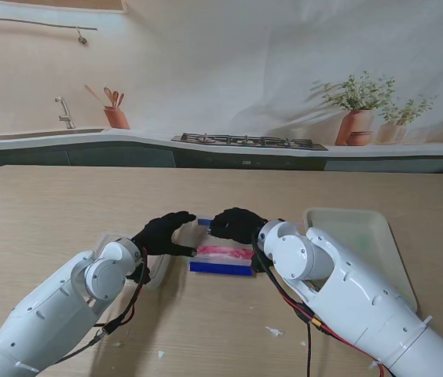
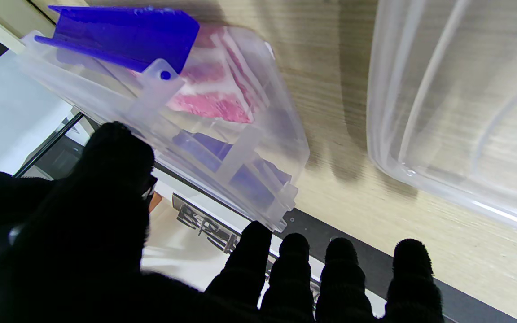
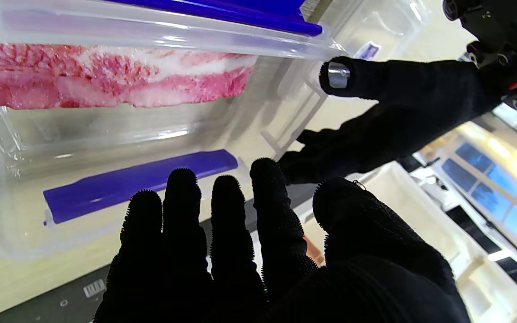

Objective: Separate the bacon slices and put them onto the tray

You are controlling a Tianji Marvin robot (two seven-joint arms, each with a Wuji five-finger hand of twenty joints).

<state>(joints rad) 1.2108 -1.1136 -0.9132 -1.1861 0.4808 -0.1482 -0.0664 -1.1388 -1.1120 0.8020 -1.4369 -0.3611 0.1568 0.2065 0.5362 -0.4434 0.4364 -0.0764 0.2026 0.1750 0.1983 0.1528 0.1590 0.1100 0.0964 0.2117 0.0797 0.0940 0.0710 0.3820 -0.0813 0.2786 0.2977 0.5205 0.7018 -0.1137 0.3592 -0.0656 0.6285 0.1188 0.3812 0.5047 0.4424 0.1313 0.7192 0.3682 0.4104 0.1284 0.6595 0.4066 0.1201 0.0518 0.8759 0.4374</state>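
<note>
Backdrop with sink tap (image 1: 64, 111), utensil pot (image 1: 116, 116), gas hob (image 1: 247, 141), two potted plants (image 1: 356, 110)

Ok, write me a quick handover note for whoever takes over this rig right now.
Left hand: open, fingers spread, at the left end of the clear container, holding nothing.
Right hand: open, hovering at the container's far right side, holding nothing.
Bacon: still stacked inside the clear container with blue clips, at mid-table between the hands.
Tray: to the right of the container; no bacon shows on its visible part, though the right arm hides some.
Done: no slice is out.
Left: get into the container, lift the slices out singly and lay them apart on the tray.
</note>
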